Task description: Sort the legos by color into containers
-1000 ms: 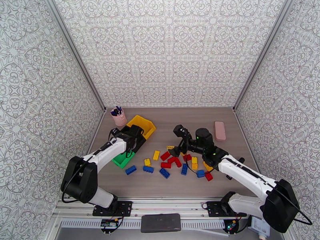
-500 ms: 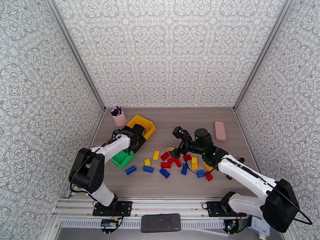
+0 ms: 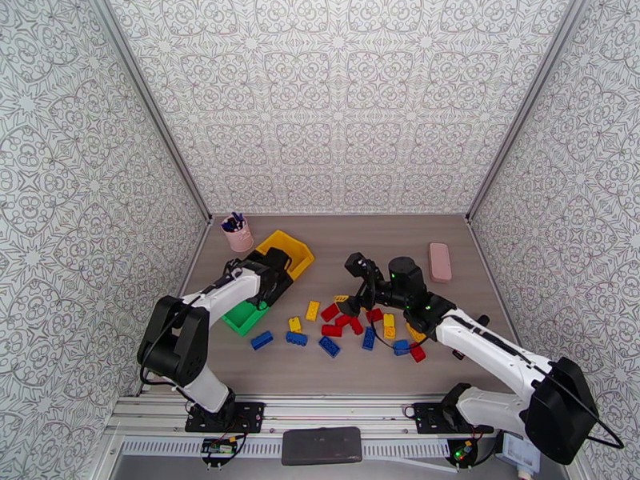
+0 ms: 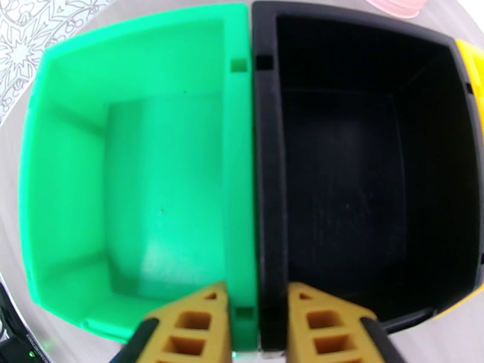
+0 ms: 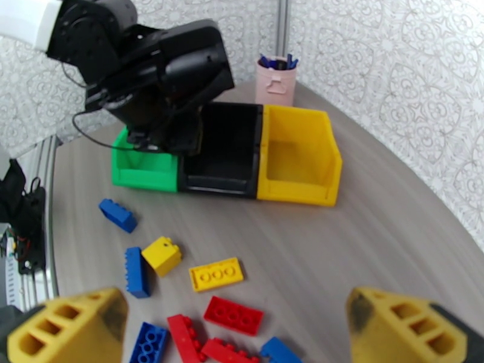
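Three containers stand side by side at the left: a green bin, a black bin and a yellow bin. All three look empty in the wrist views. My left gripper straddles the touching walls of the green bin and the black bin, shut on them at the near rim. Red, blue and yellow legos lie scattered mid-table. My right gripper hangs open above them, over a red brick and a flat yellow brick, holding nothing.
A pink cup of pens stands behind the bins near the left wall. A flat pink slab lies at the back right. Two blue bricks sit just in front of the green bin. Patterned walls close in three sides.
My left gripper's fingers have closed onto the green and black bins' shared walls, and the left arm has shifted slightly. The right gripper has dipped a little and stayed open.
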